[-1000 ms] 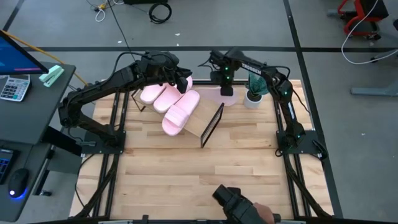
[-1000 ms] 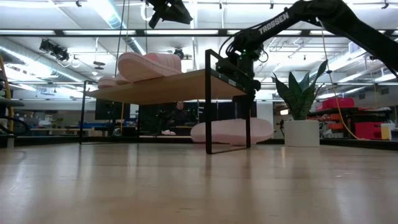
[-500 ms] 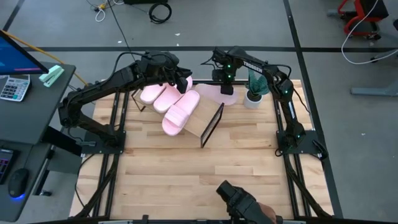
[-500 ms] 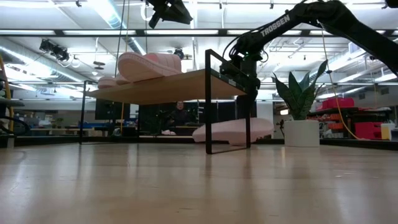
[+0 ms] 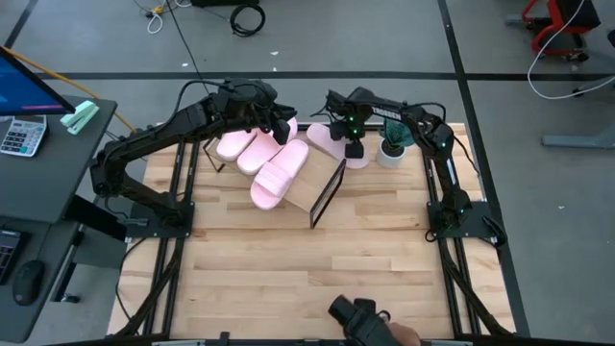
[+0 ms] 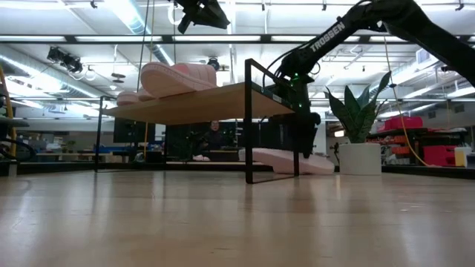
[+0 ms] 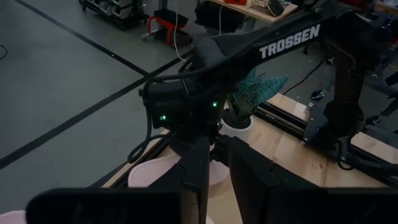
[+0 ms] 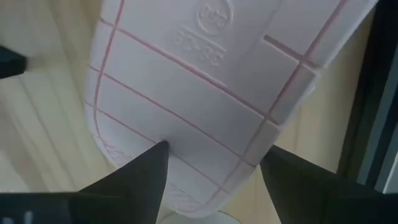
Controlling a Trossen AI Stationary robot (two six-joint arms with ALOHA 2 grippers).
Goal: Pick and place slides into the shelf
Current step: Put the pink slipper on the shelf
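Observation:
Three pale pink slides (image 5: 261,159) lie on the shelf's (image 5: 317,187) wooden top. The fourth slide (image 5: 327,137) lies on the table behind the shelf's right end frame, its grooved sole (image 8: 205,93) facing up. My right gripper (image 5: 353,149) points down over this slide's end nearest the plant, fingers open. My left gripper (image 5: 276,120) hangs high above the shelf's slides, seen at the top of the low view (image 6: 202,11). Only a narrow gap shows between its fingers (image 7: 221,171), and nothing is in it. My right gripper comes at the fourth slide from above, its open fingers (image 8: 137,180) standing over the rounded end of the sole (image 8: 186,186). I cannot tell whether they touch it. The slide lies on the table (image 6: 293,159).
A potted plant (image 5: 390,142) in a white pot stands right beside my right gripper, on its right. A person's hand with a dark object (image 5: 365,322) reaches in at the table's near edge. The near half of the slatted tabletop (image 5: 307,259) holds nothing else.
My right gripper has opened and sunk toward the table, shifting slightly toward the near edge. The fourth slide, which was held raised, has dropped and now lies low on the table.

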